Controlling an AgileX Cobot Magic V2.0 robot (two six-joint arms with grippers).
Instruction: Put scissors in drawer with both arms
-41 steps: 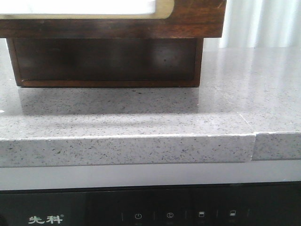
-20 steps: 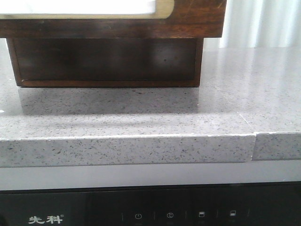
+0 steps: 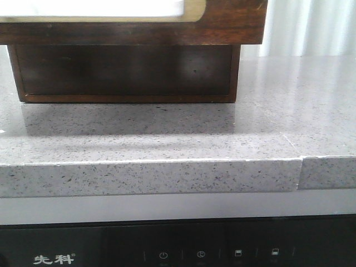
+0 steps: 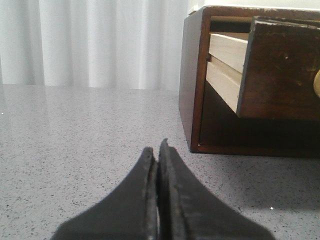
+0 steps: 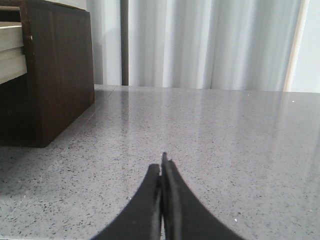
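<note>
A dark brown drawer (image 4: pixel 280 70) with pale sides is pulled out; left gripper (image 4: pixel 158 150) and right gripper (image 5: pixel 162 162) are closed, empty.

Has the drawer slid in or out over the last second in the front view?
No. The drawer front overhangs the cabinet base by the same amount, and its right corner meets the curtain at the same spot.

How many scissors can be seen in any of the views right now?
0. No scissors show on the speckled grey countertop, near the pulled-out drawer, or in the left gripper or right gripper, both shut and empty. They may lie inside the drawer or outside the views.
</note>
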